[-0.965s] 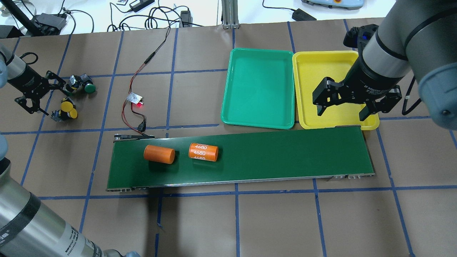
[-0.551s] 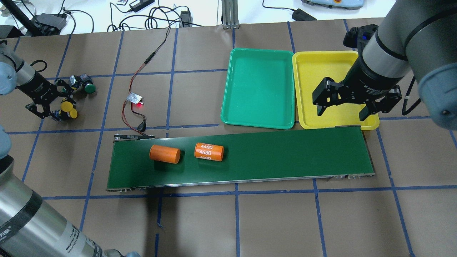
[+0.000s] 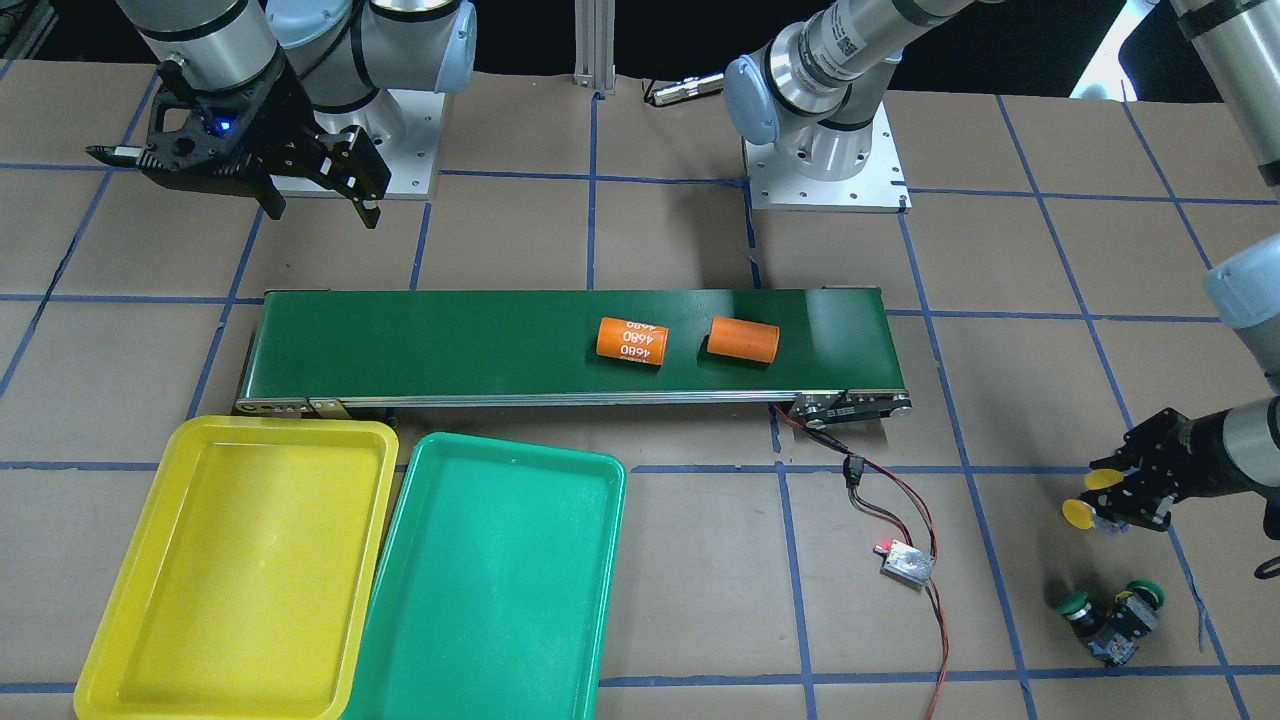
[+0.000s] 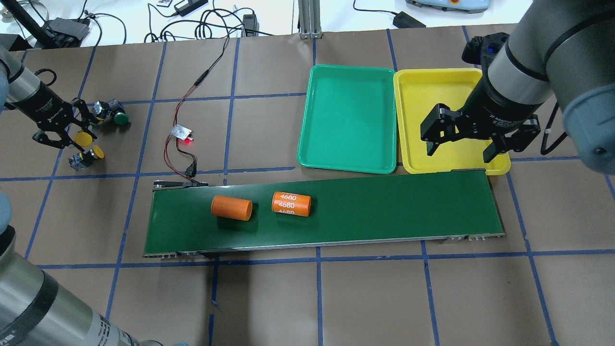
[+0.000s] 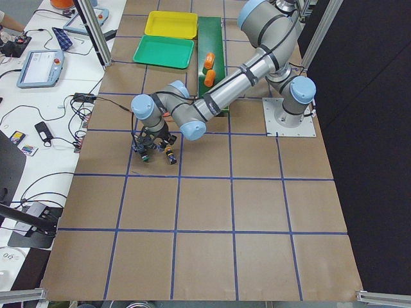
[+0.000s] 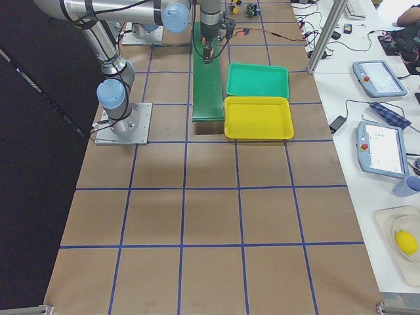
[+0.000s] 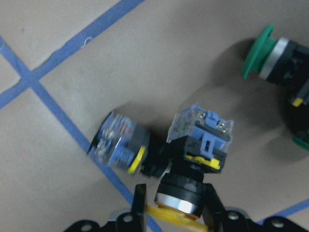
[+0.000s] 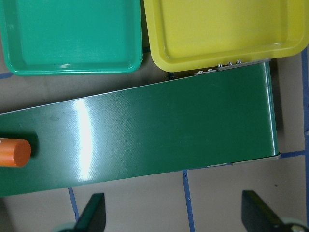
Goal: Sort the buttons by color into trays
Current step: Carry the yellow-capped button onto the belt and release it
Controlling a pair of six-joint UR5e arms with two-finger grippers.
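My left gripper (image 4: 65, 132) is shut on the black collar of a yellow-capped button (image 7: 193, 159) at the table's far left. Its cap (image 4: 83, 139) points toward the bottom of the wrist camera's picture. The second yellow button (image 4: 87, 157) lies just beside it on the paper. Two green buttons (image 4: 114, 113) lie together a little farther off, also seen in the front view (image 3: 1110, 610). The teal tray (image 4: 346, 120) and the yellow tray (image 4: 432, 86) sit side by side behind the belt. My right gripper (image 4: 460, 154) hangs open high above the belt.
A long dark-green conveyor belt (image 4: 384, 206) crosses the middle, carrying a plain orange cylinder (image 4: 231, 208) and one marked 4680 (image 4: 291, 203). A small circuit board with a red light (image 4: 181, 132) and its red-black wires lie between the buttons and the trays.
My left gripper closed on one yellow button and drew it slightly away from the other. Both orange cylinders travelled to the right along the belt. The right arm stayed still.
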